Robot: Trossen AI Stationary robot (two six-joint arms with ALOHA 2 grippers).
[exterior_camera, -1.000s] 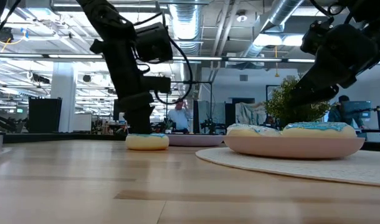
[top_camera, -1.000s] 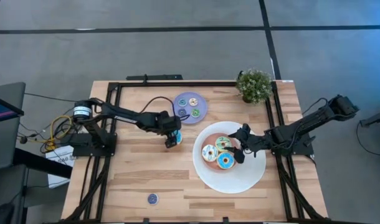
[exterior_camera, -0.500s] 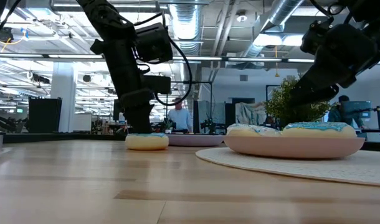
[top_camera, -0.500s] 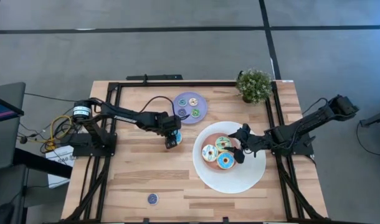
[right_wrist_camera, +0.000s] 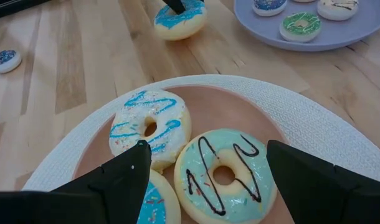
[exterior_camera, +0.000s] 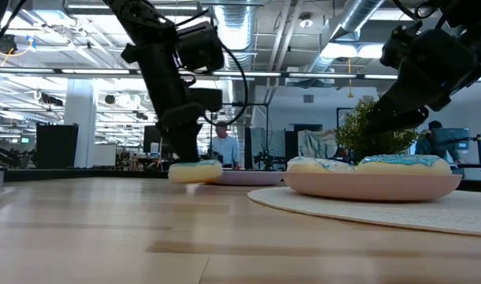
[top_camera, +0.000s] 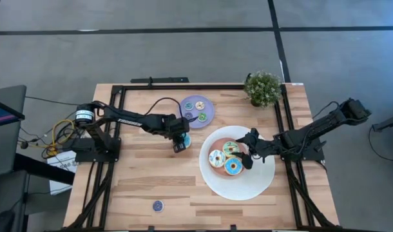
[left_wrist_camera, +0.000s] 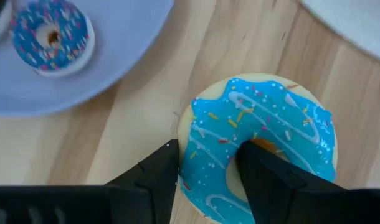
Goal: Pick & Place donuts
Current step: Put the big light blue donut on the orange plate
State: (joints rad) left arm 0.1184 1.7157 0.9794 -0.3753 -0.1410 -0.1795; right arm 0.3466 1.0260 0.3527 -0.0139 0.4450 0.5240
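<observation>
The left gripper (top_camera: 182, 142) sat near the middle of the high view, just below the purple plate (top_camera: 207, 113). Its two fingers (left_wrist_camera: 154, 180) were pinched on one side of a blue donut (left_wrist_camera: 260, 146), one finger inside the hole. The donut was just off the wood table (top_camera: 138, 174). The right gripper (top_camera: 247, 151) hung wide open over the big white plate (top_camera: 245, 187), where three donuts (top_camera: 225, 158) lay close together.

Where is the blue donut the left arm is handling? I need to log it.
High view: the blue donut sits mid-table in the left gripper, between the lavender plate and the white plate.
</observation>
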